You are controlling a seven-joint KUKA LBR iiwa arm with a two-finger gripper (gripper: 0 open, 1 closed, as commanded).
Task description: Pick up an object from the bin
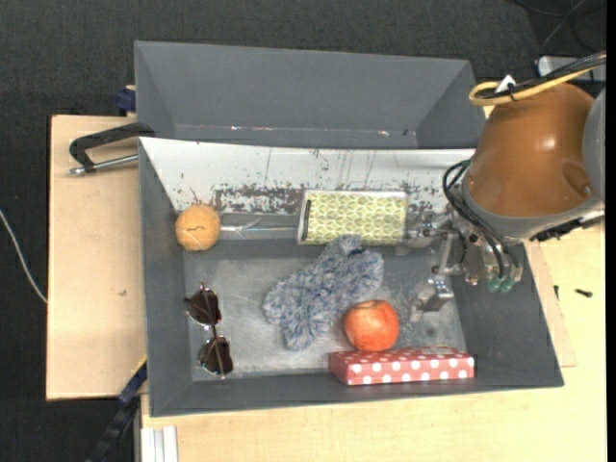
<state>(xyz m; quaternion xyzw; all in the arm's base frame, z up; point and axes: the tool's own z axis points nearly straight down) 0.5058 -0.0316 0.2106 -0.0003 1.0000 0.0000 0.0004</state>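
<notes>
Approach step: the hand hovers just beside the red apple, apart or together I cannot tell, and next it must centre and drop.

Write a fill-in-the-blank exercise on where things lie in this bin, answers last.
The sunglasses lie near the bin's front ___ corner in this view. The apple lies just behind the ___ dotted box, beside the cloth. The orange and the ___ patterned box both lie by the back wall. The gripper hangs over the view's ___ side of the bin.
Answers: left; red; green; right.
</notes>
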